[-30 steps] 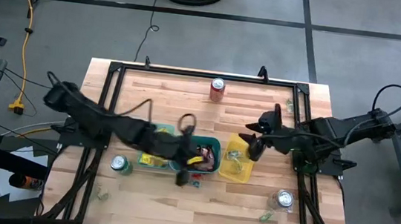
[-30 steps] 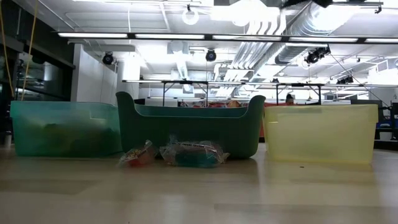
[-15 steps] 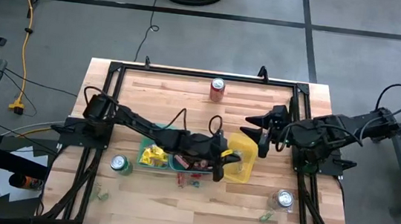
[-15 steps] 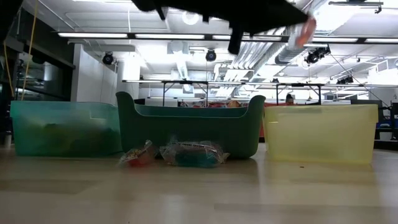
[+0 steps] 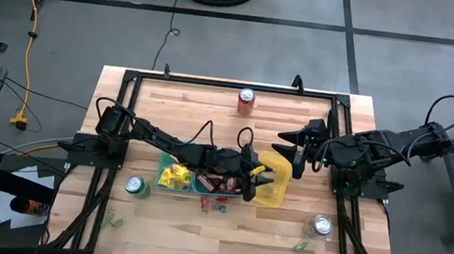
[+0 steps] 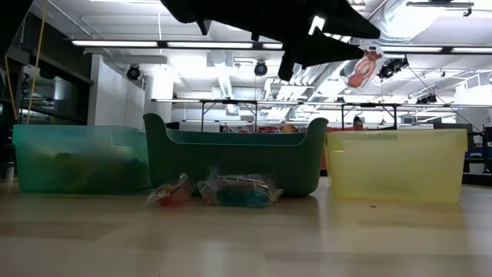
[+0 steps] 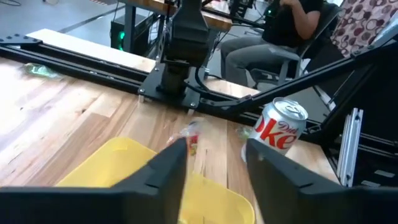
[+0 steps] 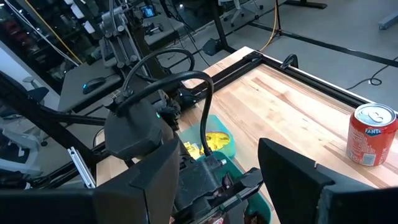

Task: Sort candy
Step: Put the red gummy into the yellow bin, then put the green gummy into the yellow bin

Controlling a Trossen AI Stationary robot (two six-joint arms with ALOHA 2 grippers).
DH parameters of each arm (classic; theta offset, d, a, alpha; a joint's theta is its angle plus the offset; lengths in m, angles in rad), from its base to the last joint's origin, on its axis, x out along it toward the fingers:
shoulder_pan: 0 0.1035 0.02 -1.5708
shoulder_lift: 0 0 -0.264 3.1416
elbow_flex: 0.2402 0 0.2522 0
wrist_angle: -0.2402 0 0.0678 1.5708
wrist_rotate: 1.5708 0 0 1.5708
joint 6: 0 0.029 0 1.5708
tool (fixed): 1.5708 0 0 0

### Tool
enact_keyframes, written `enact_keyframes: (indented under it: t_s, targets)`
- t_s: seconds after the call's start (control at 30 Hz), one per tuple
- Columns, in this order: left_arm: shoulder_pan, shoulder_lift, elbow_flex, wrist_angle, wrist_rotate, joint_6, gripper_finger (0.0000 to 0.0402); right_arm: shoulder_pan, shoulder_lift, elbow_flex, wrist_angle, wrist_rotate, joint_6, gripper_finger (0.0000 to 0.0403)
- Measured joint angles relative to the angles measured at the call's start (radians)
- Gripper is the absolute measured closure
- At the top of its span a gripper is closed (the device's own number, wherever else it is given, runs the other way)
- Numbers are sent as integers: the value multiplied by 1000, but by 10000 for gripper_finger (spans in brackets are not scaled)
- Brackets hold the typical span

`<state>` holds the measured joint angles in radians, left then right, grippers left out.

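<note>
My left gripper (image 5: 261, 181) (image 7: 216, 149) hangs open over the yellow bin (image 5: 274, 195) (image 6: 396, 163). A small clear, red-tinted candy (image 6: 363, 71) (image 7: 191, 139) is in the air just below its fingertips, above that bin. A light teal bin (image 5: 173, 175) holds yellow candy, and a dark teal bin (image 6: 231, 160) stands between the two others. A few wrapped candies (image 6: 231, 190) (image 5: 217, 206) lie on the table against the dark bin's near side. My right gripper (image 5: 288, 153) (image 8: 217, 186) waits open above the table, beyond the yellow bin's far right corner. My left gripper stands open with the red-tinted candy (image 7: 191, 139) blurred beside the tip of one finger (image 7: 177, 155). I cannot tell whether that finger touches the candy. Seen from table height, the candy hangs clear below the fingers.
A red can (image 5: 246, 101) (image 8: 371, 134) stands at the far edge, a green can (image 5: 137, 187) near the light teal bin, a silver can (image 5: 320, 226) (image 7: 283, 124) at the near right. Loose candies (image 5: 303, 246) (image 5: 114, 219) lie near the front. A person (image 7: 292, 25) sits beyond the table.
My left gripper has swung from over the dark teal bin toward the table's right edge and sunk over the yellow bin, carrying the red-tinted candy. It has then opened, and the candy has dropped a little below its fingertips. My right gripper has risen slightly.
</note>
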<state>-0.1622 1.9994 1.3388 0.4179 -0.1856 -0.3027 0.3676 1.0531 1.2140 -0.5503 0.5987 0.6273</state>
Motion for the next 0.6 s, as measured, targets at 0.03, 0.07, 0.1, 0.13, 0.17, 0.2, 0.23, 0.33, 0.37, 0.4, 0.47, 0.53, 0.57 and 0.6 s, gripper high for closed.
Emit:
enact_keyframes:
  t_s: [0.03,0.07,0.1,0.13,0.17,0.2,0.23,0.33,0.37,0.4,0.47,0.53,0.57,0.6]
  targets:
    - [-1,-2,0,-4,0,0,234,0,0,0,0,0,0,190]
    - [-2,-8,0,-13,0,0,221,0,0,0,0,0,0,190]
    - [-2,-15,0,-16,0,0,212,0,0,0,0,0,0,190]
    - [-2,-23,0,-22,0,0,205,0,0,0,0,0,0,190]
    - [-2,-34,0,-27,0,-1,199,0,0,0,0,0,-1,190]
    - [-3,-45,0,-37,0,0,195,0,0,0,0,0,-3,190]
    - [-2,-54,0,-42,0,-1,192,0,0,0,0,0,-4,190]
    - [-1,-80,0,-51,7,-1,191,-1,0,0,0,0,-7,190]
    - [0,-88,0,-53,16,-1,190,-1,0,0,0,0,-7,190]
    - [0,-94,0,-52,27,-1,190,-1,0,0,0,0,-7,190]
    - [0,-101,0,-53,37,-1,190,-1,0,0,0,0,-7,190]
    - [0,-104,0,-56,67,-11,190,-1,0,0,0,0,-7,190]
    - [1,-111,0,-68,99,-18,190,-1,0,0,-1,0,-7,190]
    - [1,-123,-1,-81,142,-27,190,-1,0,0,-1,0,-7,190]
